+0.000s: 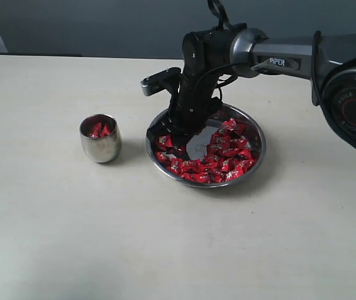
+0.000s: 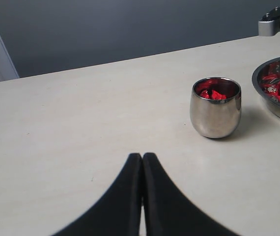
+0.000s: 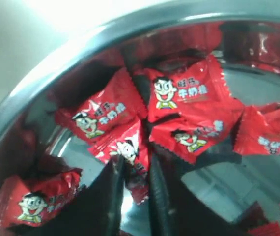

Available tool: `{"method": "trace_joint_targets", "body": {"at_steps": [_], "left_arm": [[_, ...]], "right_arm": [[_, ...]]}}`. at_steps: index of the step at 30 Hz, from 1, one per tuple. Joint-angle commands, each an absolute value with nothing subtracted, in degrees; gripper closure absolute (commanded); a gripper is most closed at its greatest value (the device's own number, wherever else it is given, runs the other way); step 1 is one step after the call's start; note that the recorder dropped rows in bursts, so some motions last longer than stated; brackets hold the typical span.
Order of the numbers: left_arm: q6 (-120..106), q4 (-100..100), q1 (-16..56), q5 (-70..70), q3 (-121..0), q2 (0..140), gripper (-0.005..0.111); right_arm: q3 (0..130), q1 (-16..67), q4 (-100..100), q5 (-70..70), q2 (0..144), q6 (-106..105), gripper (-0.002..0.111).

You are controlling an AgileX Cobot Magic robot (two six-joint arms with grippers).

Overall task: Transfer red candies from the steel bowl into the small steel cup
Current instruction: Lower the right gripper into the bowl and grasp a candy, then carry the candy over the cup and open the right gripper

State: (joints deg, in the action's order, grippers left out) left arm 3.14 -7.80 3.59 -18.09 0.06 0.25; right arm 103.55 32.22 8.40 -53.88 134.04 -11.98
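Grab step here. Right claw [image 3: 135,161] is down in the bowl [image 1: 262,150], mid-table, pinching one red candy [image 3: 127,150] by the cup-side rim. Next: lift straight up and drop it in the cup [image 1: 100,147].

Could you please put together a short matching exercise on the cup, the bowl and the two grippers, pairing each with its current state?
Column one:
1. small steel cup
2. steel bowl
3. left gripper
4. right gripper

Column two:
A. fingers shut, nothing between them, over the table
B. down in the wide dish, fingers closed on either side of a red candy
C. holds most of the red candies
D. holds only a few candies, stands apart from the dish

Pairs: 1-D, 2-C, 3-A, 4-B
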Motion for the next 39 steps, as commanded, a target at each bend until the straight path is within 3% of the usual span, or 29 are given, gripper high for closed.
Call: {"method": "trace_joint_targets", "body": {"at_steps": [1,22,32,39], "left_arm": [[3.5,-7.8,4.2,-17.7,0.0,0.0,0.106],[3.5,-7.8,4.2,-17.7,0.0,0.0,0.106],[3.5,-7.8,4.2,-17.7,0.0,0.0,0.106],[3.5,-7.8,4.2,-17.7,0.0,0.0,0.106]], "right_arm": [[103.8,32.0,8.4,-53.7,134.0,-11.8,0.109],[103.8,32.0,11.4,-52.8,124.3,-11.8,0.109],[103.8,32.9,35.8,-48.9,122.7,-25.9,0.109],[103.8,36.7,38.0,-43.2,123.8,-27.4,0.109]]}}
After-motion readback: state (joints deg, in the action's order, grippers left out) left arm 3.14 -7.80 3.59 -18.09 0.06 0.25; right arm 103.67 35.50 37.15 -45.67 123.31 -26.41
